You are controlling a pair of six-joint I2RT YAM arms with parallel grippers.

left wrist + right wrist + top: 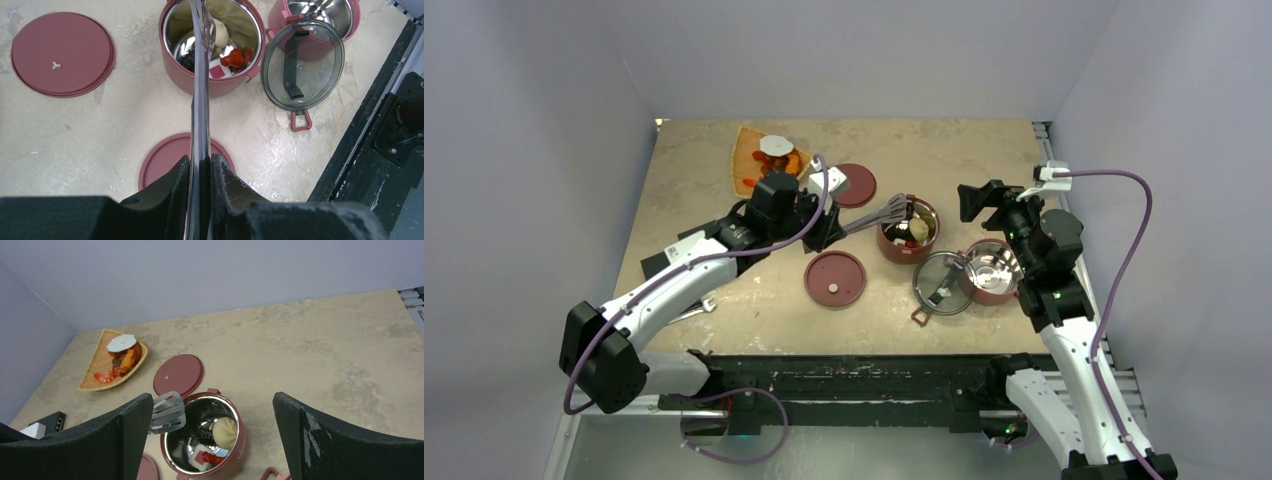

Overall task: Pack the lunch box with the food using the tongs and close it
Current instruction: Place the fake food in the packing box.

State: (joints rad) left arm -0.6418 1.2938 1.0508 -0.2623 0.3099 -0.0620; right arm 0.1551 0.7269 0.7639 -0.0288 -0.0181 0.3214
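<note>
Your left gripper [200, 167] is clamping the tongs [201, 90], tips hovering over the lunch box bowl [910, 232] mid-desk. More food [776, 158] is sitting on the tray [746, 165] at 11 o'clock. Right gripper [980, 200] is hanging wide apart, empty. Watch it: swinging away low could be clipping the rim and tipping the bowl.

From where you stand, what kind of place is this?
Probably a robot lab cell, not a kitchen: plain walls box in a beige table, the left arm and right arm are bolted to a black rail at its edge, and purple cables loop around them.
</note>
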